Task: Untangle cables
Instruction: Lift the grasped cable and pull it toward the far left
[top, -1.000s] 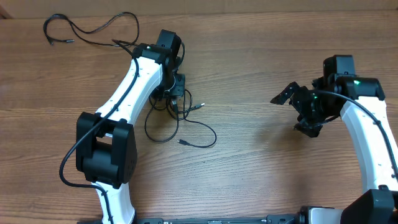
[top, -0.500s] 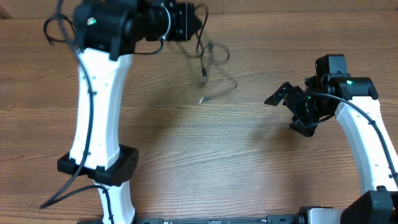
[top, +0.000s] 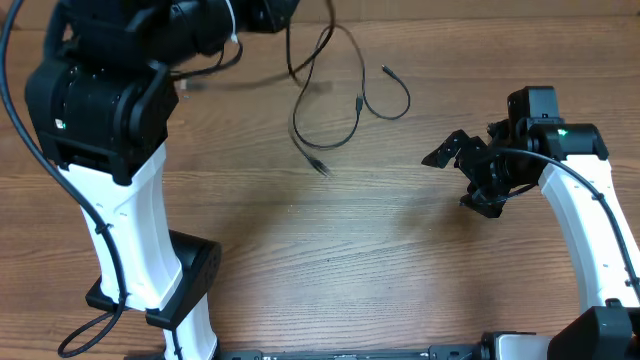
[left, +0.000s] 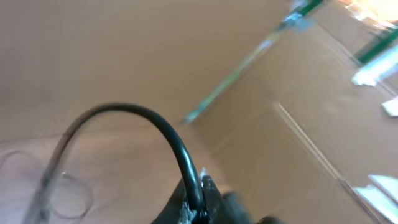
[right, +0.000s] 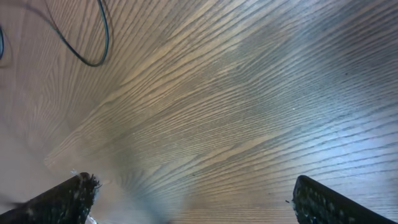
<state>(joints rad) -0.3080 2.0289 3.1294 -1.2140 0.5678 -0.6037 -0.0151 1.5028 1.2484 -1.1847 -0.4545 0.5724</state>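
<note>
My left arm is raised high at the top left of the overhead view. Its gripper (left: 200, 200) is shut on a thin black cable (left: 163, 129), and the cable arches up out of the jaws. In the overhead view the cables (top: 330, 95) hang from that gripper as loose loops, with small plugs at the low ends (top: 318, 165). My right gripper (top: 462, 172) is open and empty, low over the table to the right of the hanging cables. A loop of cable (right: 93, 50) shows at the top left of the right wrist view.
The wooden table (top: 350, 260) fills the overhead view. The left arm's white links and black base (top: 150, 280) stand at the lower left. A thicker black arm cable (top: 90, 330) loops near that base. The right arm (top: 590, 230) runs down the right edge.
My left gripper has lifted the cables off the table, up and toward the far edge. The loops now hang and have swung right. The right gripper has shifted slightly left.
</note>
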